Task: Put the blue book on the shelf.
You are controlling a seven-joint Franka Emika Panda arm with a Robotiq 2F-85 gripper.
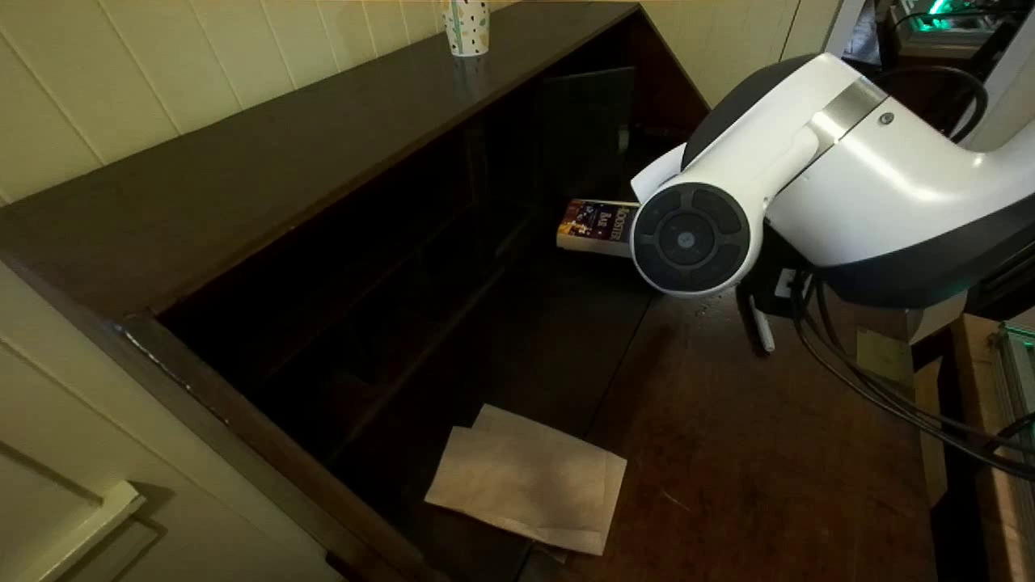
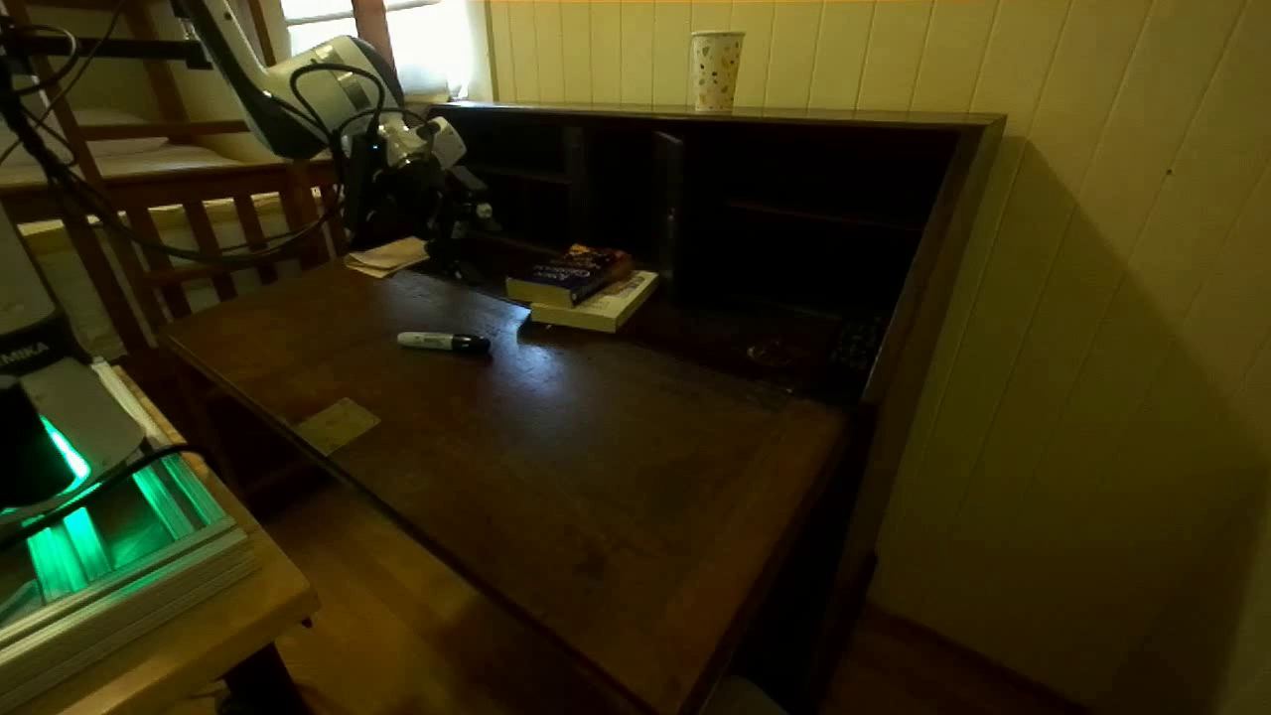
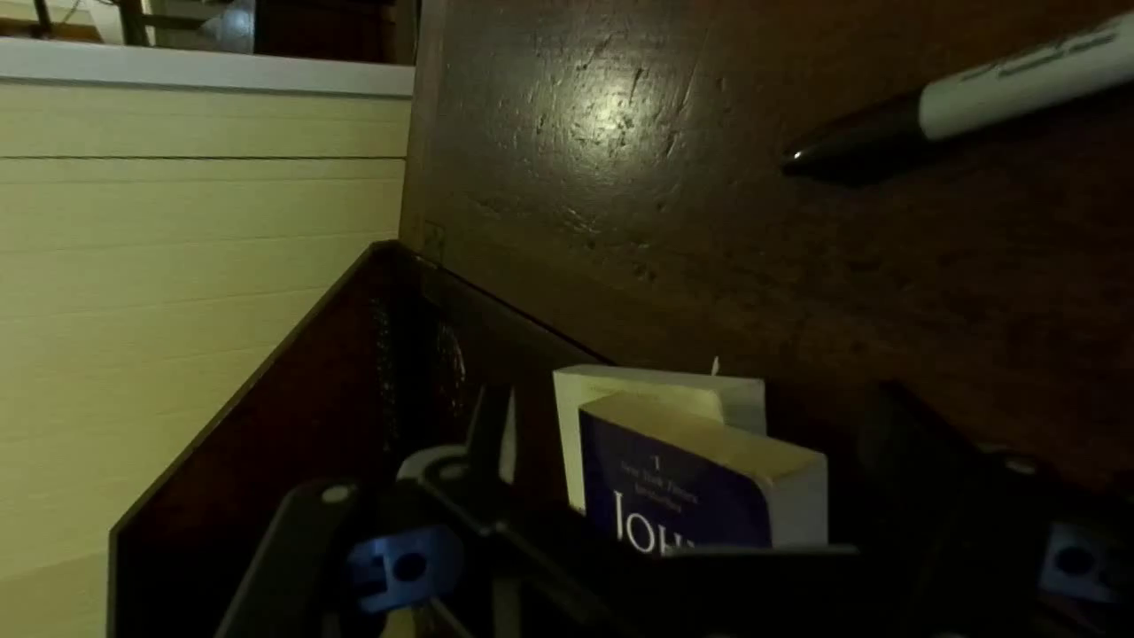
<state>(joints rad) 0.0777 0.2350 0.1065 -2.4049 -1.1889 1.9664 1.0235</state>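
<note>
Blue book (image 2: 568, 278) lies flat on top of a white book (image 2: 621, 304), the 2 of them on the desktop (image 2: 596, 457), just in front of the cubbies of the dark shelf (image 1: 267, 178). Not shelved yet. Step in hand, by my reading: the approach to pick it up.

Only 1 arm (image 1: 873, 170) here, so no question of which is nearer. Gripper (image 3: 693, 412): 2 fingers (image 3: 492, 434) spread well apart in the wrist view, nothing pinched. In an exterior view it hangs near the books, on the side toward the papers (image 2: 387, 256); no contact seen.

Key relation: from the hand, the book lies ahead, framed in the gap between the fingers. Long axis runs roughly from the desktop's open side back toward the cubbies, a little askew on the white book. Its 2 long sides face the fingers, so closing now would likely go across the width; if too broad for that, the wrist would need turning to take the thickness.

Risk: white book juts out past the blue cover, so a low grip may catch both. Marker (image 2: 444, 343) lies apart, probably no obstacle.
</note>
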